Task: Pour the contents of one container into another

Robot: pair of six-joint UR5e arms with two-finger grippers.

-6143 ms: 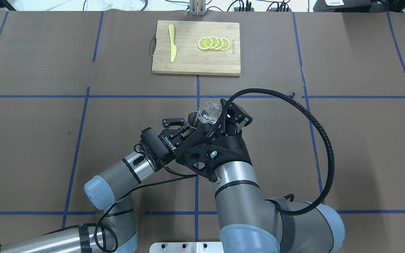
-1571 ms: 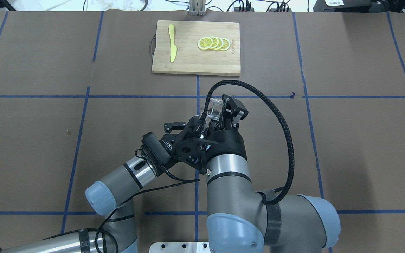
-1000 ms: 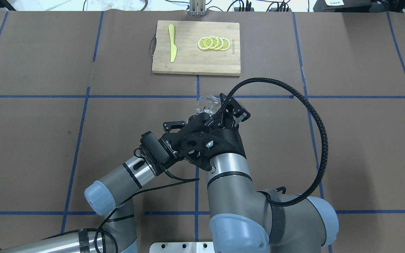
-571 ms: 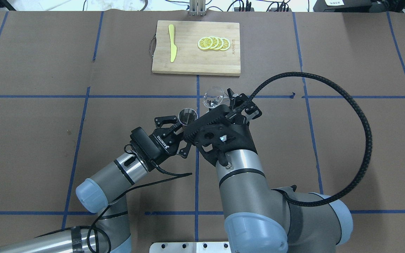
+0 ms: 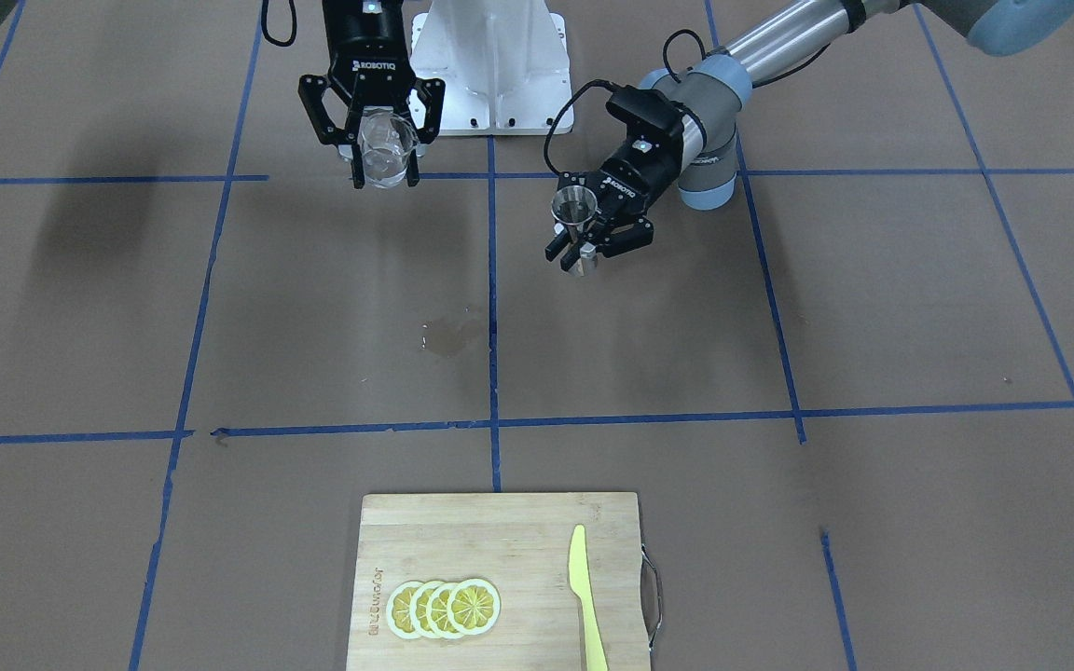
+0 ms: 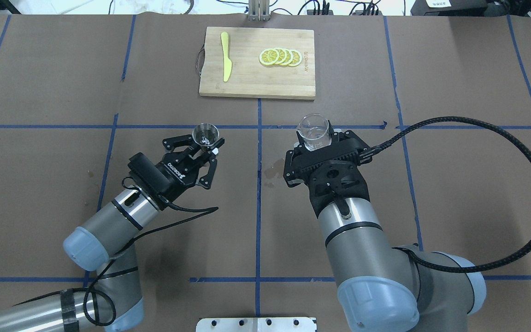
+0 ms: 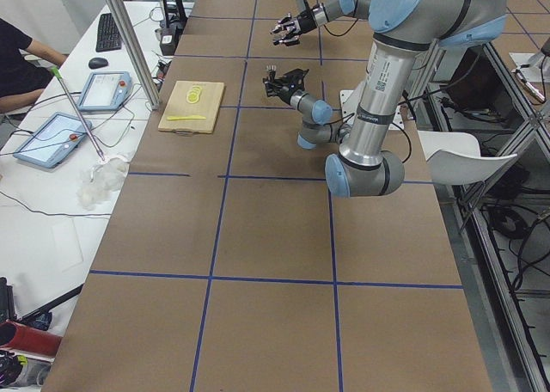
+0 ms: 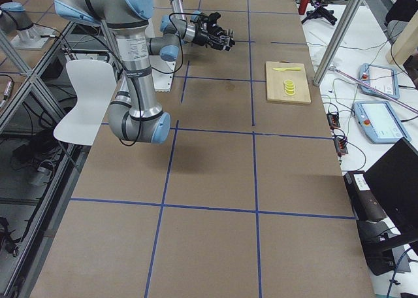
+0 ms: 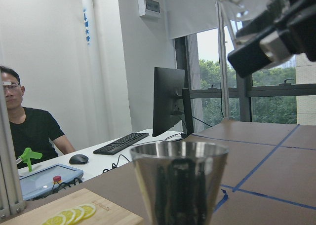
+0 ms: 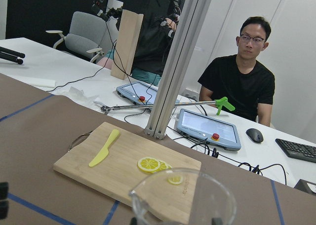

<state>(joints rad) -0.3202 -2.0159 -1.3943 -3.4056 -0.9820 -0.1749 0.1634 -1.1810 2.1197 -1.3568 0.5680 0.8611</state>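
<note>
My right gripper [image 6: 315, 139] is shut on the clear glass cup [image 6: 312, 127], which stands upright above the table right of the centre line. In the front view the glass cup [image 5: 384, 149] sits between the right gripper [image 5: 384, 173] fingers. My left gripper [image 6: 199, 144] is shut on the steel jigger [image 6: 205, 133], held upright left of the centre line. The jigger [image 5: 576, 207] shows in the left gripper [image 5: 579, 252] there. About a hand's width of table separates the two. The jigger stands at the bottom middle of the left wrist view; the cup's rim [image 10: 182, 195] lies at the bottom of the right wrist view.
A small wet stain [image 6: 272, 168] marks the brown paper between the grippers. At the far middle lies a wooden cutting board [image 6: 247, 83] with a yellow knife [image 6: 225, 55] and lemon slices [image 6: 279, 56]. People are beyond the table's far edge.
The cup was tilted over the jigger at the centre. Now the arms have drawn apart, left to the left and right to the right, and the cup stands upright.
</note>
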